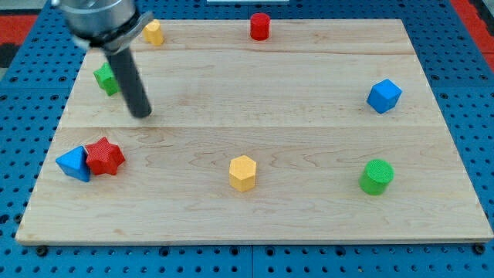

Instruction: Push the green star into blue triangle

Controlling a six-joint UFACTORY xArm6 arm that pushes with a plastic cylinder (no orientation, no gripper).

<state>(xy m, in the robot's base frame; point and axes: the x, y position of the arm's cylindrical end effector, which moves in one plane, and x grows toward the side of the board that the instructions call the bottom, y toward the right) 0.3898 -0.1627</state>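
- Resting on the wooden surface (309, 139) at the upper left of the frame, my tip (141, 113) sits just right of and slightly below the green star (106, 79), which the rod partly hides.
- No gripper exists on this arm, only the rod.
- At the lower left, the blue triangle (72, 163) touches the red star (104, 157), well below the green star.
- Elsewhere lie a yellow block (153, 32), red cylinder (260, 26), blue cube (384, 96), yellow hexagon (242, 172) and green cylinder (377, 176).
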